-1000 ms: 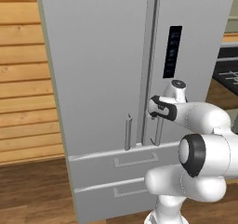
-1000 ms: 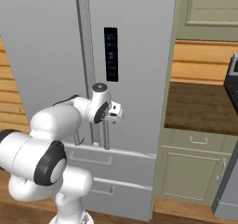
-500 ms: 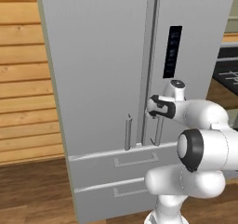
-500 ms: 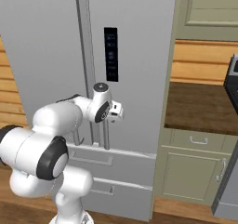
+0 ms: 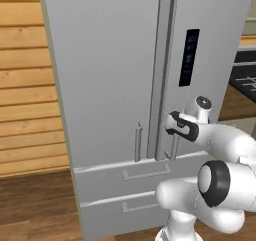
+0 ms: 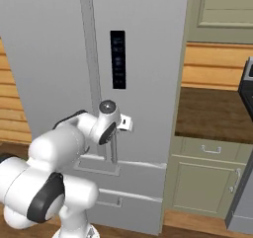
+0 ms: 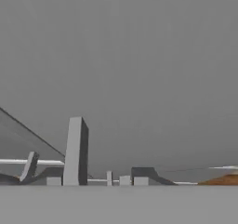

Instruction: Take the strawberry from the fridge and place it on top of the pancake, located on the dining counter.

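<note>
Grey fridge's right door slightly ajar

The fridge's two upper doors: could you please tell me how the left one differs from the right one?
The left door is plain; the right door carries a dark control panel. The left door's handle stands free, while the gripper is around the right door's handle. Both are light grey, the left closed and the right slightly ajar, with vertical bar handles near the centre seam.

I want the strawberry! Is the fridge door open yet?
Only slightly. The left door of the fridge sits flat and closed, the right one is slightly ajar, and the gripper is around the right door's handle.
</note>
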Tool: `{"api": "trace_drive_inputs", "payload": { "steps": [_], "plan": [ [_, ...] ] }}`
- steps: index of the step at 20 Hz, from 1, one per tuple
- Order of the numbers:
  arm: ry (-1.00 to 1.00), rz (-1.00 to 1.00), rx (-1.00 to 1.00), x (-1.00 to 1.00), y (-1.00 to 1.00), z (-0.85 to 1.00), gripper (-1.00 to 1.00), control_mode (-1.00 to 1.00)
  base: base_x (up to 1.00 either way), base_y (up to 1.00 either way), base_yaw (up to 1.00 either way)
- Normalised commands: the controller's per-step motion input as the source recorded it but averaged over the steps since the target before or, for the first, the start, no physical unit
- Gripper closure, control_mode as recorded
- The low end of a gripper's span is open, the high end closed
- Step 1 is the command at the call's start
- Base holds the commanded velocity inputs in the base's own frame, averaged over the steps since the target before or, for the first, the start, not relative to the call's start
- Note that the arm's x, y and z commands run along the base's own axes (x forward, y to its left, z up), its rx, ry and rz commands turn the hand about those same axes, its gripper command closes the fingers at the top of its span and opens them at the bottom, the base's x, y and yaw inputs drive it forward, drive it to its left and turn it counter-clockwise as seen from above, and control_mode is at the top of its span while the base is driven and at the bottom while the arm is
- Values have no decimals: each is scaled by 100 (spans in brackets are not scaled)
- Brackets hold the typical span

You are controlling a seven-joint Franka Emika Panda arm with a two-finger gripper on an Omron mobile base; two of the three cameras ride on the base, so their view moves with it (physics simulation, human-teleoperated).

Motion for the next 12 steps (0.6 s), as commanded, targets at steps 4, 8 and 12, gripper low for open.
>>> {"api": "trace_drive_inputs", "payload": {
  "steps": [4, 8, 12],
  "plan": [
    [-6, 0, 12, -41, -77, 0, 100, -100, 0, 0, 0],
    [-6, 0, 13, -64, -95, 0, 100, -100, 0, 0, 0],
    [-2, 0, 10, -71, -94, 0, 100, -100, 0, 0, 0]
  ]
}}
